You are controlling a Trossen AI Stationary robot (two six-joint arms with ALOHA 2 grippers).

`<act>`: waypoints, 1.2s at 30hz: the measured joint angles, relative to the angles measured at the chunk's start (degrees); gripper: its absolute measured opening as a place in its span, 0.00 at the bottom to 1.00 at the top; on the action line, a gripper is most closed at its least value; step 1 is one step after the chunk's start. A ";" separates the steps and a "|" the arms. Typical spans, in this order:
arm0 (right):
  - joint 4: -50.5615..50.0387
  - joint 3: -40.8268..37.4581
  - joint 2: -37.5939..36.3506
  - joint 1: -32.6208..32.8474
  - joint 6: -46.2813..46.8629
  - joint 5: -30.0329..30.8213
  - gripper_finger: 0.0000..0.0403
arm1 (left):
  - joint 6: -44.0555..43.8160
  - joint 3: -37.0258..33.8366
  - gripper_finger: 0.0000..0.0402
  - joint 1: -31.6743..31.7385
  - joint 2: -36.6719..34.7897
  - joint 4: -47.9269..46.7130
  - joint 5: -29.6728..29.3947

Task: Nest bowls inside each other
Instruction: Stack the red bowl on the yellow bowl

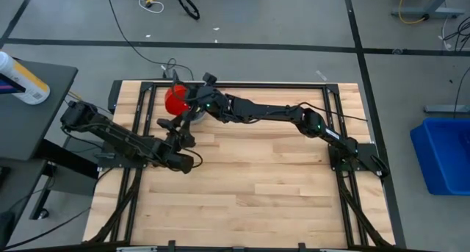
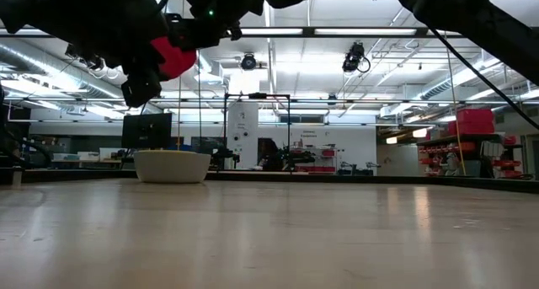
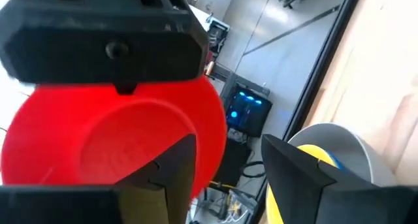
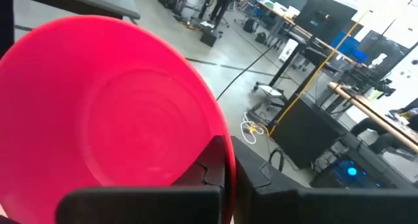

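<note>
High view: the round red plastic bowl (image 1: 175, 99) hangs in the air at about 11 o'clock on the wooden table (image 1: 250, 178), pinched at its rim by the right gripper (image 1: 197, 103), whose fingers are shut on it. Right wrist view confirms this: the bowl's rim sits between the closed dark fingers. The left gripper (image 1: 176, 127) is just beside the bowl at its 6 o'clock; left wrist view shows its fingers (image 3: 297, 165) spread apart, gripping nothing. Below stands the stack: a grey outer bowl (image 3: 356, 149) with a yellow bowl (image 3: 313, 160) nested inside and a sliver of blue visible within. Judgement: nesting mostly done; the red bowl is not yet placed. It remains to lower it into the stack and release.
</note>
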 joint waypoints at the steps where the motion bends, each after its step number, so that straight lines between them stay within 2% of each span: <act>1: -0.20 0.00 0.00 -0.10 0.02 -0.13 0.01 | 1.54 0.00 0.45 0.02 0.00 0.86 0.03; 8: -0.44 0.00 0.00 -0.60 0.03 0.27 0.01 | 4.69 0.00 0.42 1.92 0.00 1.78 0.09; 15: -0.43 0.00 0.00 -0.43 -0.60 5.08 0.01 | 6.17 0.00 0.39 4.72 0.00 0.79 0.12; 22: 3.68 0.00 -0.04 -0.43 -2.58 5.31 0.01 | 7.46 0.00 0.39 6.28 0.00 -0.94 0.03; 29: 5.27 -0.09 -1.46 -0.18 -4.26 3.15 0.01 | 9.19 0.02 0.39 6.53 0.00 -1.71 0.28; 36: 7.60 0.01 -3.23 2.25 -6.58 0.12 0.01 | 13.91 0.00 0.39 9.46 0.02 -1.37 0.25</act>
